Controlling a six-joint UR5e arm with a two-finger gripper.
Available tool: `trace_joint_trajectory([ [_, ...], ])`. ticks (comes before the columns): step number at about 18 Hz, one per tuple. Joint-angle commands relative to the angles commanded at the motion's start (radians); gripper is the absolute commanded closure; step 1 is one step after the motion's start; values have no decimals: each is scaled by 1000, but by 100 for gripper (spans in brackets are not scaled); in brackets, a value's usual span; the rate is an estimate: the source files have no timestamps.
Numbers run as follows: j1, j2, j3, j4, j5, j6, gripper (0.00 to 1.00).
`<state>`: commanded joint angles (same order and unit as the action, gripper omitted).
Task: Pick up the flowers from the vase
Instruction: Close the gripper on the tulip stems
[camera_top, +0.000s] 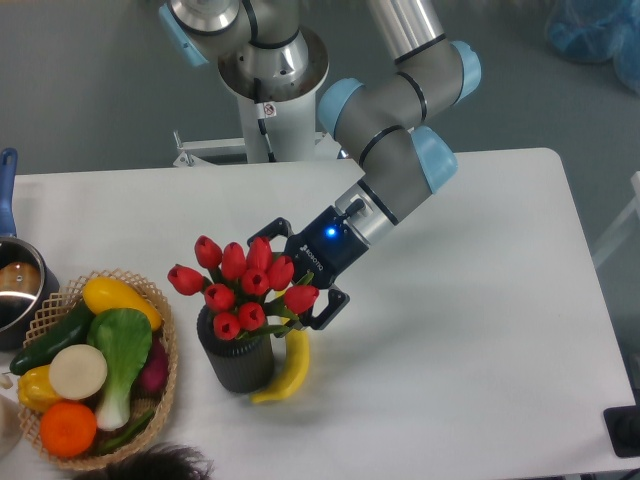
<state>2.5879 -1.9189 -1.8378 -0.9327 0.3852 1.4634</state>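
The flowers (240, 286) look like smooth, slightly glossy plastic; the vase (238, 362) is matt, dark and ribbed. The gripper (300, 276) is matt black plastic or metal. The banana (288, 367) looks waxy smooth, the basket (166, 381) rough woven wicker, the table (460, 330) plain matt white
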Motion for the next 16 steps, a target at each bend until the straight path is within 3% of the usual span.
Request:
trace_joint_trajectory([
  [8, -14, -14, 17, 0, -8, 3, 0],
  [14, -12, -14, 17, 0, -9, 3, 33],
  [16, -12, -12, 19, 2, -11, 3, 35],
])
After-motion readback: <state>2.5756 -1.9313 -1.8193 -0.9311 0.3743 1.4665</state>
